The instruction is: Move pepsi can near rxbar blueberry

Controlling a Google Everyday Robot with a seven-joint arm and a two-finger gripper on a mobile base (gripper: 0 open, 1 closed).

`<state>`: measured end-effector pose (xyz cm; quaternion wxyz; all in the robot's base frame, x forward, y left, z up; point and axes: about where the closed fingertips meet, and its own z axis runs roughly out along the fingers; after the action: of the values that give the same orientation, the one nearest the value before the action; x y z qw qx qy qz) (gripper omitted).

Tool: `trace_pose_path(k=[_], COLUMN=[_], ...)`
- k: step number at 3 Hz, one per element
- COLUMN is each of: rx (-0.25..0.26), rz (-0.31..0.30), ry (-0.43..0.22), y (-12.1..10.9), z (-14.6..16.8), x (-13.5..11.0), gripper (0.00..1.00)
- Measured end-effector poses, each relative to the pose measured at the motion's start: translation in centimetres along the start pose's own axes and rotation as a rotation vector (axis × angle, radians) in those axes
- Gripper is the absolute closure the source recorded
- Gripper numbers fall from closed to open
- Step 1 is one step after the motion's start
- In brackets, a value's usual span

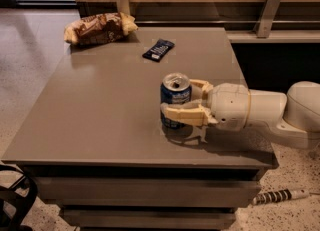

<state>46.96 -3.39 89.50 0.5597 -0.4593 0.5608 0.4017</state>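
Note:
The pepsi can (pixel 174 96), dark blue with a silver top, is upright at the front right of the grey table (pixel 100 110). My gripper (pixel 178 96) comes in from the right and is shut on the can, one cream finger (pixel 186 115) in front of it and one behind. The can hangs a little above the tabletop, with its shadow beneath it. The rxbar blueberry (pixel 158 50), a flat dark navy wrapper with white lettering, lies toward the back of the table, beyond the can and apart from it.
A brown and tan snack bag (pixel 99 28) lies at the table's back left corner. A wooden wall with metal brackets (pixel 265 12) and a ledge runs behind the table. A black chair part (pixel 15 202) stands at the bottom left on the floor.

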Motion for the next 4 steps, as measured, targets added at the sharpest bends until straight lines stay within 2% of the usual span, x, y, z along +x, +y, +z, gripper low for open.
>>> trace_pose_path(k=[2, 3, 4], rx=[0.067, 0.127, 0.157], rz=[0.004, -0.009, -0.013], ry=[0.041, 0.082, 0.094], y=[-10.1, -16.3, -19.6], z=[-0.8, -1.2, -1.3], x=[-3.5, -3.9, -3.2], gripper=[1.0, 1.0, 1.0])
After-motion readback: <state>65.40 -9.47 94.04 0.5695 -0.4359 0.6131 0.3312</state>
